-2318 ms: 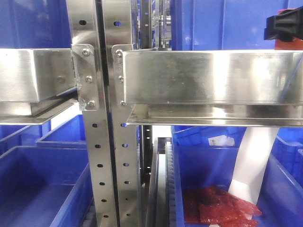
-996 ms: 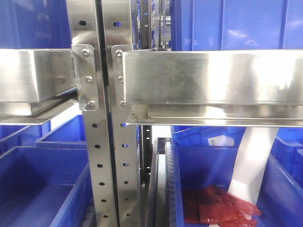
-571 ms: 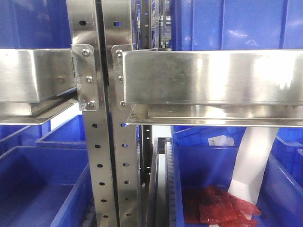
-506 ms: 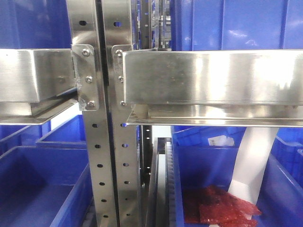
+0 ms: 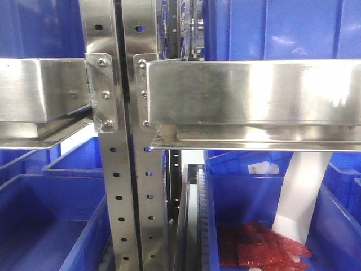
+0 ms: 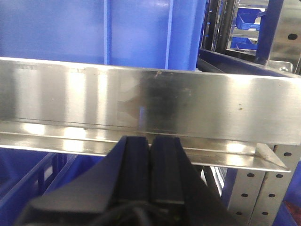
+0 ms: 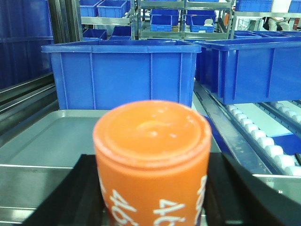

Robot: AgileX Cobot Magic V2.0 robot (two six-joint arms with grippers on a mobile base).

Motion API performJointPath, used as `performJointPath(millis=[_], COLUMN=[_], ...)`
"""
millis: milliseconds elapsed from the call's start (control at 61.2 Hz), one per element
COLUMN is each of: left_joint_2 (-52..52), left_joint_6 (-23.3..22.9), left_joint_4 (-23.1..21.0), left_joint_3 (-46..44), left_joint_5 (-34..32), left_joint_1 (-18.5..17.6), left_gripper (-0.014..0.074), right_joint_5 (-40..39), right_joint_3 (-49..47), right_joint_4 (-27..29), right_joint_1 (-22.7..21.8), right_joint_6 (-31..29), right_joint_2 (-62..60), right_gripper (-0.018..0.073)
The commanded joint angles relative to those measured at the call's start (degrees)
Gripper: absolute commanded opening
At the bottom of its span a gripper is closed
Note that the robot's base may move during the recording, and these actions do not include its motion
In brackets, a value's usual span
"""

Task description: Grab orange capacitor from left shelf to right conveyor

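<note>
1. Gone from the front view: the black claw tip and orange patch that sat at the top right edge 2.3 s ago. Only the left shelf (image 5: 248, 93) and bins show there now.
2. Nearest, right wrist view: the orange capacitor (image 7: 151, 160) fills the lower middle, end cap toward the lens, white digits on its side. The right claw (image 7: 151, 193) is clamped on it, a black finger on each side.
3. So the capacitor is off the shelf and in the air, not resting on anything I can see.
4. Left wrist view: the left claw (image 6: 149, 165) is pinched closed with nothing in it, parked just in front of a steel tier edge.
5. Beyond the capacitor: a grey conveyor belt, then a blue bin (image 7: 122, 75), with a roller track (image 7: 263, 141) to the right. More racking sits far back.
6. The right conveyor is in the right wrist view. My read: transfer phase, pick done, place pending.
7. To do it well:
   - hold grip force constant, no regrasp mid-swing
   - swing right clear of the bin walls and steel edges
   - don't mistake the rollers for the belt
   - lower until the base touches the belt, then open
</note>
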Motion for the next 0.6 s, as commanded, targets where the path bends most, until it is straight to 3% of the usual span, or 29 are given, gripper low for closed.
performJointPath(millis=[0,588], left_joint_2=[-0.67,-0.67], left_joint_6=[-0.08,-0.08], left_joint_4=[-0.1,-0.1], left_joint_3=[-0.27,-0.27], left_joint_5=[-5.2,-5.2], left_joint_1=[-0.39,-6.06], left_gripper=[-0.0127,-0.0127], right_joint_5=[-5.11,-4.99], right_joint_3=[-1.52,-1.25], right_joint_4=[-0.63,-0.63], right_joint_1=[-0.33,-0.33], right_joint_6=[-0.09,-0.09], right_joint_2=[0.78,0.78], right_gripper=[0.012,0.012])
